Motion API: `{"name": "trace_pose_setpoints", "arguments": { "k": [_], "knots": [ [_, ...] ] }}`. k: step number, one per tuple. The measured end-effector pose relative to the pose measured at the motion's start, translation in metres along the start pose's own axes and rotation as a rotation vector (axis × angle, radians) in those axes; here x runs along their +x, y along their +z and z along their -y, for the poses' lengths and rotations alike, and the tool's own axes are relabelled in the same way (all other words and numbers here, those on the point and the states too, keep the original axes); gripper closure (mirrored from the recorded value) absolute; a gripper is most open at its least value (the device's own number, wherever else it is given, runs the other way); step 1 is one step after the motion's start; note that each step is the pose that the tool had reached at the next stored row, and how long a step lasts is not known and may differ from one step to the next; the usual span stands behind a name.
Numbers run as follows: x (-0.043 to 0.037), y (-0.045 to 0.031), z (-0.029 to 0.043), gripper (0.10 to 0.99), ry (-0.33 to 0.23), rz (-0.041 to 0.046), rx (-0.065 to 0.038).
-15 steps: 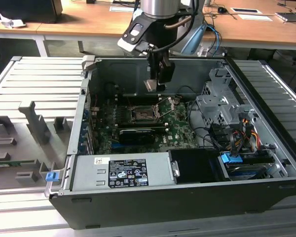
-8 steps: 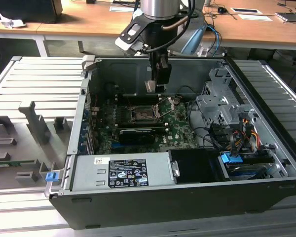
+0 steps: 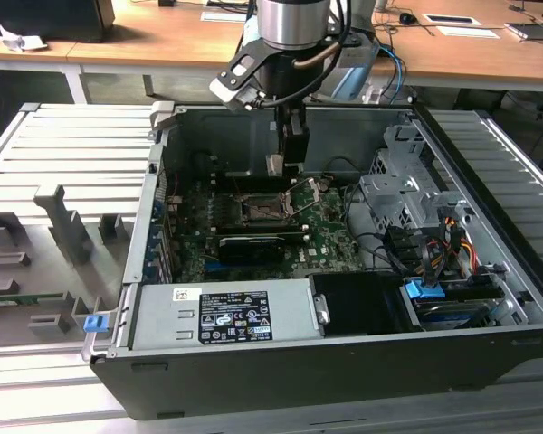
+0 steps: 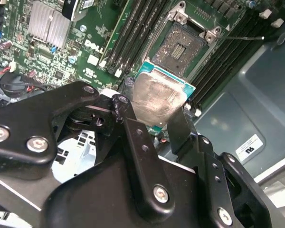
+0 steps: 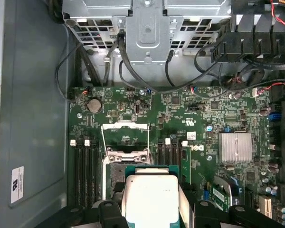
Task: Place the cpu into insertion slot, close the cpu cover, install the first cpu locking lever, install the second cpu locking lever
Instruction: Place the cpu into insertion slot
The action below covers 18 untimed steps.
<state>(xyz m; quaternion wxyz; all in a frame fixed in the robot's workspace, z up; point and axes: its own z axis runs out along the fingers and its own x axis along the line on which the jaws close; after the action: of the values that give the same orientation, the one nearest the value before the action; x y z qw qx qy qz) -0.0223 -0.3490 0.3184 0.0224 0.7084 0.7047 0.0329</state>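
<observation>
My gripper [image 3: 285, 159] hangs inside the open computer case, shut on the cpu [image 3: 273, 165], a flat square chip with a dull grey face and green edge. It hovers a little above the motherboard, near the far side of the insertion slot [image 3: 258, 209]. In the second wrist view the black fingers [image 4: 133, 133] clamp the cpu [image 4: 159, 97], and the dark insertion slot [image 4: 183, 42] lies bare beyond it. In the first wrist view the cpu [image 5: 149, 192] hides most of the slot, while the silvery cpu cover [image 5: 125, 135] stands swung open past it.
A silvery power supply [image 3: 226, 316] fills the case's near side. A metal drive cage [image 3: 407, 194] with cable bundles sits at the exterior view's right. A long black block [image 3: 252, 246] lies just in front of the slot. Memory slots [image 5: 83, 166] and a finned heatsink [image 5: 235, 147] flank it.
</observation>
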Motion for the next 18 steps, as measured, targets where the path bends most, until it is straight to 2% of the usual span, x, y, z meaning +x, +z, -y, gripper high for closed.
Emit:
{"name": "trace_pose_setpoints", "arguments": {
  "k": [2,11,18],
  "knots": [
    [0.0000,0.0015,0.0001,0.557,0.000,-0.0033,0.000],
    [0.0000,0.0022,0.0002,0.557,0.000,-0.0035,0.000],
    [-0.0002,0.0115,0.0013,0.557,0.000,-0.0070,-0.001]
  ]
}}
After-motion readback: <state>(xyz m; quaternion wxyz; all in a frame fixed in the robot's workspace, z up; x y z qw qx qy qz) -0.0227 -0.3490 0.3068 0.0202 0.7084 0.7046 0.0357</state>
